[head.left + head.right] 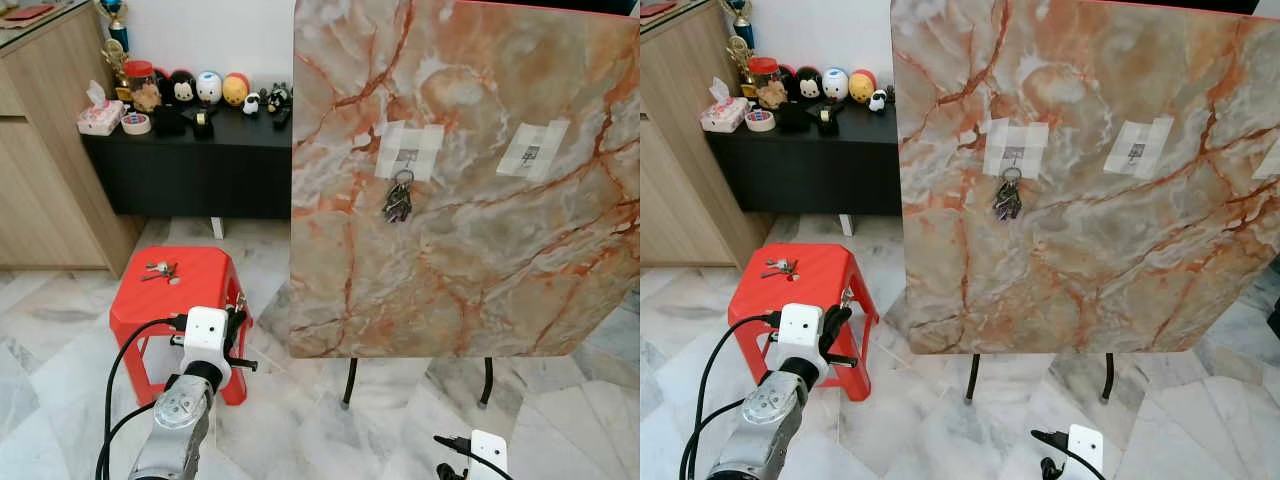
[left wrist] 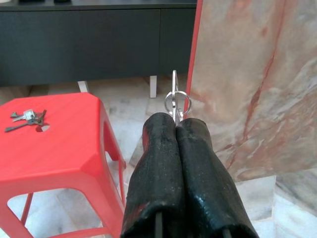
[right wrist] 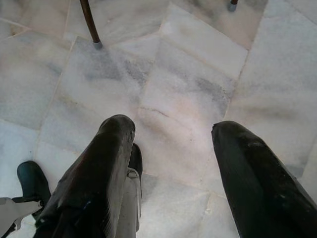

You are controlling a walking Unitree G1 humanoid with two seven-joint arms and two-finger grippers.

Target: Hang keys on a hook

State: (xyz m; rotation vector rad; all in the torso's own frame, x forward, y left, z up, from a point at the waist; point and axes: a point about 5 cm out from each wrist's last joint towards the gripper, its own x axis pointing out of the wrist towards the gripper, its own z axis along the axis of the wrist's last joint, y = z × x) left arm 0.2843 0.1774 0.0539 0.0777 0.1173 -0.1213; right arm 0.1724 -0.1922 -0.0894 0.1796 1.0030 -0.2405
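Observation:
My left gripper (image 2: 177, 124) is shut on a silver key ring (image 2: 175, 96) that sticks out past its fingertips. It hovers beside the red stool (image 1: 200, 290), left of the upright marble board (image 1: 460, 260). A bunch of keys (image 1: 397, 201) hangs from the left taped hook (image 1: 407, 156) on the board. The right taped hook (image 1: 531, 153) is bare. Another set of keys (image 1: 160, 270) lies on the stool's top. My right gripper (image 3: 171, 131) hangs open low over the marble floor, holding nothing.
The board stands on thin black legs (image 1: 349, 382). A black sideboard (image 1: 190, 160) with figurines and a tissue box stands against the back wall. A wooden cabinet (image 1: 45, 150) is at the left. Open floor lies in front of the board.

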